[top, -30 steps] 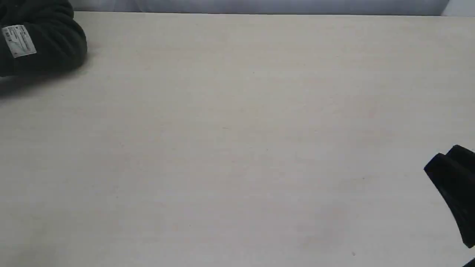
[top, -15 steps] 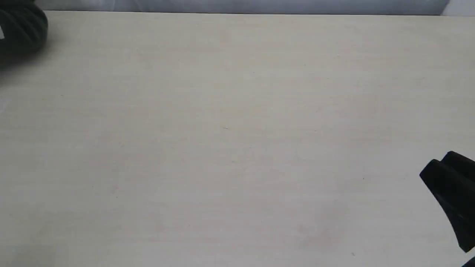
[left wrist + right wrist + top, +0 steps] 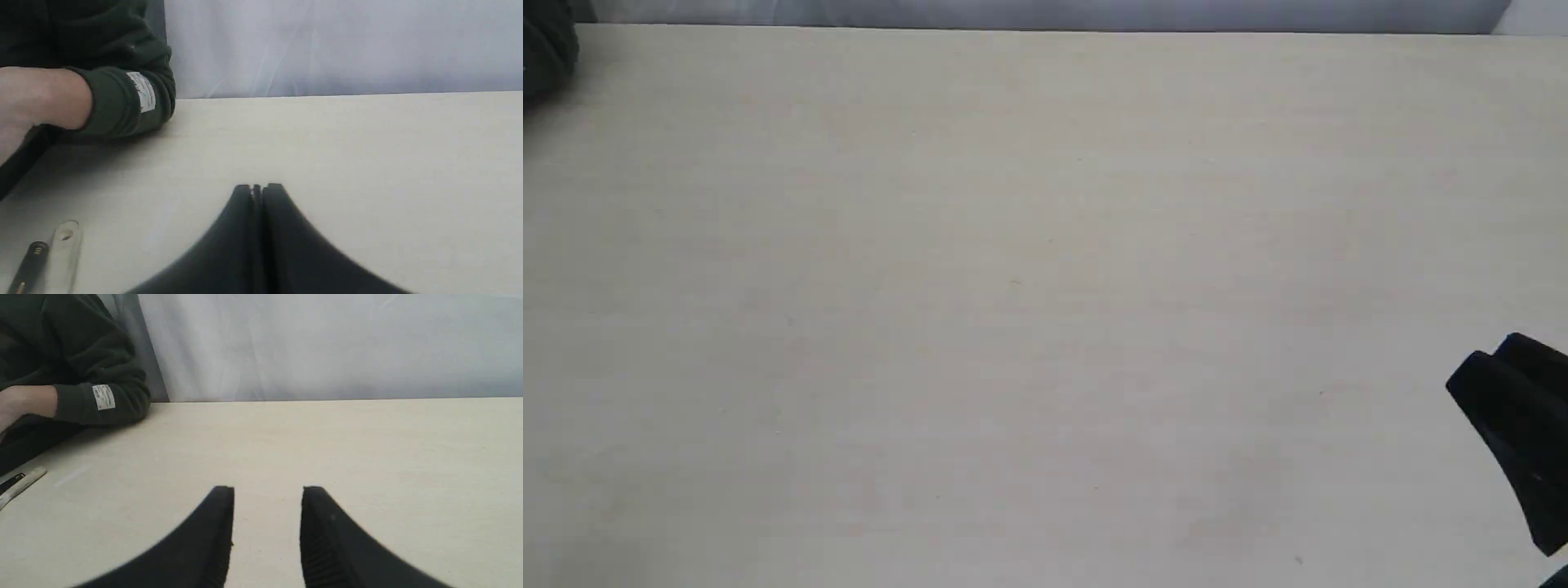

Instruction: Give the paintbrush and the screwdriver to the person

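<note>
The paintbrush (image 3: 65,245) lies on the table, showing only its pale handle end with the hole, and appears again as a pale strip (image 3: 25,481). Right beside it lies the screwdriver (image 3: 29,263), its black ribbed handle partly cut off, with a black sliver of it (image 3: 11,482) at the picture's edge. The person's bare forearm (image 3: 39,98) and dark green sleeve (image 3: 94,396) rest just beyond them. Only a bit of that sleeve (image 3: 543,53) shows in the exterior view. My left gripper (image 3: 258,188) is shut and empty. My right gripper (image 3: 267,492) is open and empty, well above the table at the exterior view's right edge (image 3: 1490,363).
The pale table (image 3: 1045,286) stretches wide and bare between the grippers and the person. A white-grey backdrop (image 3: 327,343) rises behind its far edge. A dark object (image 3: 20,163) lies under the person's forearm.
The person's sleeve has pulled back to the left, nearly out of the exterior view. My right gripper dropped slightly and moved a little left, then held still.
</note>
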You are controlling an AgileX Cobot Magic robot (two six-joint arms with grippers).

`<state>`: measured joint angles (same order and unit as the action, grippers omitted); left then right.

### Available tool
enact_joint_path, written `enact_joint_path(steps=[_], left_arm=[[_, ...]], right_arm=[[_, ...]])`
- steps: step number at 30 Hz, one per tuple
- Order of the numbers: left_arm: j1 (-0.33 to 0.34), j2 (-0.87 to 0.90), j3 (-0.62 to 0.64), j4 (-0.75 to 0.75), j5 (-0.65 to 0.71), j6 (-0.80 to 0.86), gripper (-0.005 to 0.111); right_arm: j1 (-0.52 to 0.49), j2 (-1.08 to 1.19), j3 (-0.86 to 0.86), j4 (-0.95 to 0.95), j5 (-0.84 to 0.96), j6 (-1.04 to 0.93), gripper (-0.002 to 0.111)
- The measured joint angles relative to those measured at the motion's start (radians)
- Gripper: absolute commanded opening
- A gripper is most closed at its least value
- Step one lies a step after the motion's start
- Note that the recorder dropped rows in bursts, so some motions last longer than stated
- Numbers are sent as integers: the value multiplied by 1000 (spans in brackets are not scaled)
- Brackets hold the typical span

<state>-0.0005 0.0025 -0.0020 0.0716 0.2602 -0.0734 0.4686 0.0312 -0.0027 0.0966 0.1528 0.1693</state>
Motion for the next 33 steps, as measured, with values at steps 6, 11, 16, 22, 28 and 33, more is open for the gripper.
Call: enact_joint_path(steps=[6, 11, 16, 22, 28, 33], left_arm=[[0, 0, 0, 0, 0, 0, 0], [0, 0, 0, 0, 0, 0, 0], [0, 0, 0, 0, 0, 0, 0], [0, 0, 0, 0, 0, 0, 0], [0, 0, 0, 0, 0, 0, 0], [0, 0, 0, 0, 0, 0, 0]], right_arm=[[-11, -10, 0, -23, 5, 0, 30], [-166, -25, 0, -66, 68, 0, 30], [-318, -25, 0, -109, 141, 0, 30], [-451, -25, 0, -143, 181, 0, 30], [-501, -25, 0, -158, 182, 0, 30], [-501, -25, 0, -160, 195, -4, 30]])
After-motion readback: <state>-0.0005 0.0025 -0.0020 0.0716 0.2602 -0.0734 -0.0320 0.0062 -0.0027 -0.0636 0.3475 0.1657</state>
